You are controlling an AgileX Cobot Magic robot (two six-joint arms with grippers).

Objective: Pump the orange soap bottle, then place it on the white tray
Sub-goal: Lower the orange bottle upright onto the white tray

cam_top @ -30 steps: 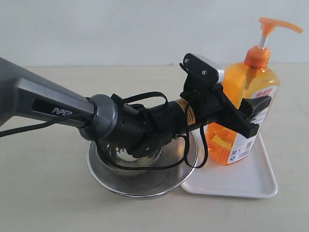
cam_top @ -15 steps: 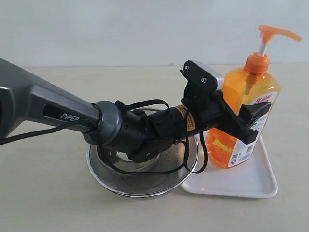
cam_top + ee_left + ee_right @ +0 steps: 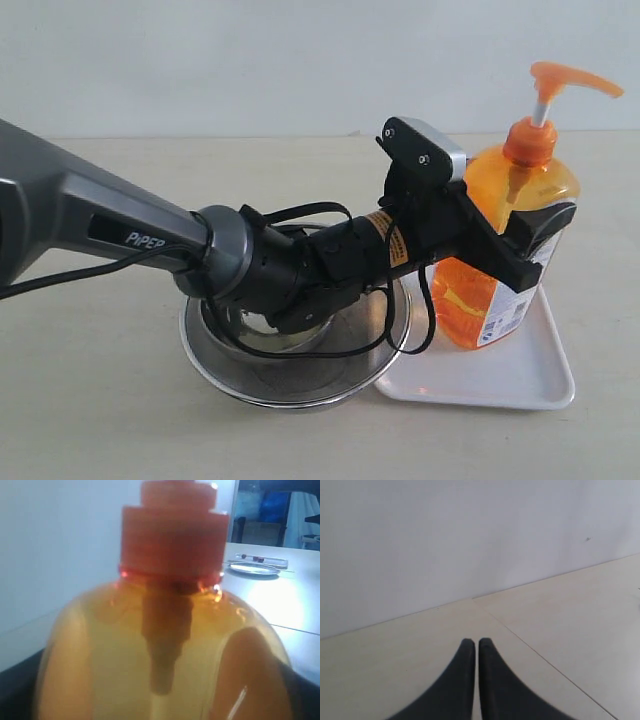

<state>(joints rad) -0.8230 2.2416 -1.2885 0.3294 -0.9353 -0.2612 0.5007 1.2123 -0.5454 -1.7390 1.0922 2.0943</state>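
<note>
Beige tabletop (image 3: 100, 420), plain wall | steel bowl (image 3: 290, 385) sits left of the action | our left gripper (image 3: 535, 245) opening around the orange soap bottle (image 3: 505, 185), which looks set down on the white tray (image 3: 530, 385) | right gripper (image 3: 473, 647) pinched closed, empty | can't tell if it's been pumped; we reckon only letting go is left

You've got stacked steel bowls (image 3: 300, 378) sitting on the beige table (image 3: 90, 410), with a plain white wall (image 3: 250, 60) behind. Farther off, a plate (image 3: 252, 569) rests on another tabletop (image 3: 292, 597).
</note>
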